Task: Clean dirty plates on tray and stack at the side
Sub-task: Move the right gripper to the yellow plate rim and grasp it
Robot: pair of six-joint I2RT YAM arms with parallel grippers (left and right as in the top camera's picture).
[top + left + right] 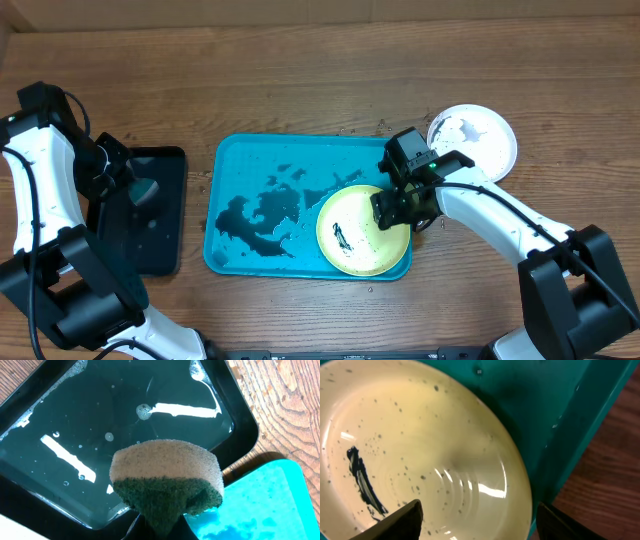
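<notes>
On the table (320, 70), the large tray (250, 160) sits in the middle, with the small tray (165, 250) just beside it on the left. The near plate (350, 235) lies in the large tray's near right corner. The far plate (480, 140) lies on the table off its far right corner. The sponge (165, 475), in the left claw (135, 188), hangs over the small tray. The right claw (402, 208) is over the near plate's right edge.
</notes>
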